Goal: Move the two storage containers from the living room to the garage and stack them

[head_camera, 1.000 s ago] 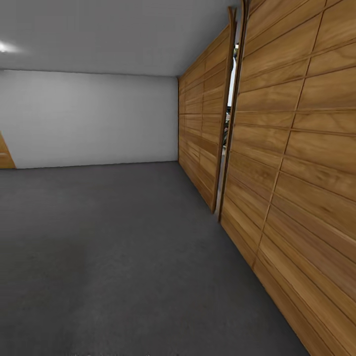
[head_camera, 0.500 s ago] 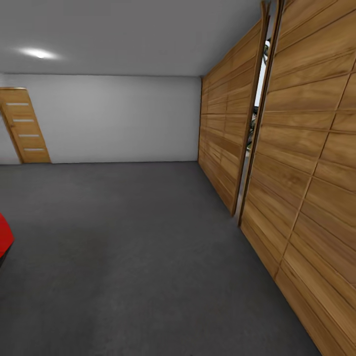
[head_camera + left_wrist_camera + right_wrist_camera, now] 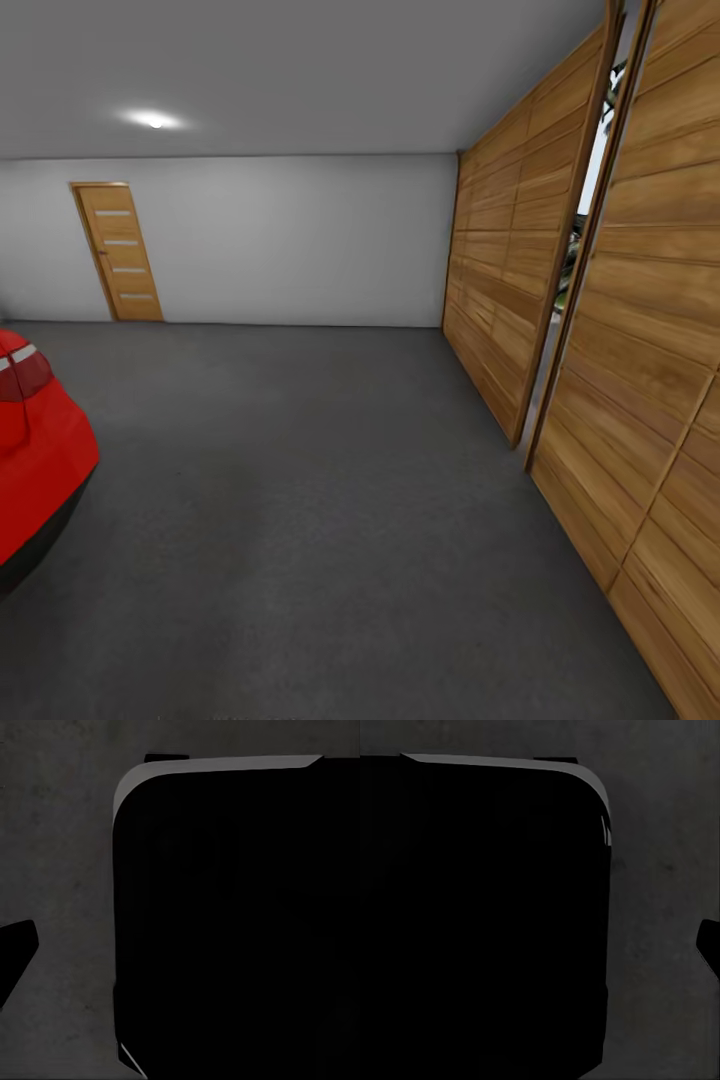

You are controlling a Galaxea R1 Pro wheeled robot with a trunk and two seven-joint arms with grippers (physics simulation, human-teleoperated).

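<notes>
I am in the garage, looking over its dark grey floor [image 3: 300, 480] toward a pale grey back wall [image 3: 300, 240]. The two storage containers are out of view. In the left wrist view a large black rounded body of the robot [image 3: 240, 922] stands over the rough grey floor [image 3: 60, 832]. The right wrist view has the same black body [image 3: 480, 915] above the floor [image 3: 660, 870]. A small dark shape sits at the edge of each wrist view, and I cannot tell what it is.
A red car's rear [image 3: 35, 450] stands at the left. The wooden slatted panel door [image 3: 640, 350] runs along the right, with a narrow gap [image 3: 560, 290] between its panels. A plain wooden door [image 3: 120, 252] is in the back wall at the left. Open floor lies between car and panels.
The head view has swung to the left. The red car and the back door have come into the picture, and the slatted panels have slid toward the right edge.
</notes>
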